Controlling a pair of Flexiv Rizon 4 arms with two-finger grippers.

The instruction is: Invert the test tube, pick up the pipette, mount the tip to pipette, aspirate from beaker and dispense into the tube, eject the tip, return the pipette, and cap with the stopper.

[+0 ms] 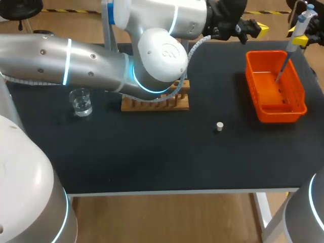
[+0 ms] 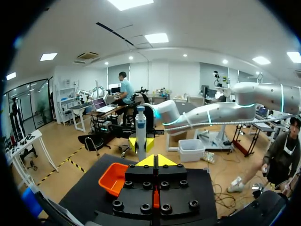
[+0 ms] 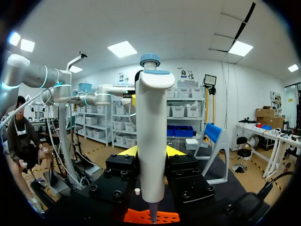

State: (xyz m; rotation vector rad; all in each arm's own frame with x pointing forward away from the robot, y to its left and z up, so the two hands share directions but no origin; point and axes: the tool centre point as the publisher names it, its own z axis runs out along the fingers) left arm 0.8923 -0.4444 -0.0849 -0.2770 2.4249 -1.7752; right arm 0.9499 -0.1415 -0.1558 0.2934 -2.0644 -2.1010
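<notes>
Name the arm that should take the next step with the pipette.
Left. The right end effector is shut on the pipette and holds it over the bin. The left end effector is shut on nothing, with the pipette ahead of it, so it can stay shut to press the pipette's button.

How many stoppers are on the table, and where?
1. The white stopper lies alone between the wooden rack and the orange bin; the left arm may hide others.
</notes>
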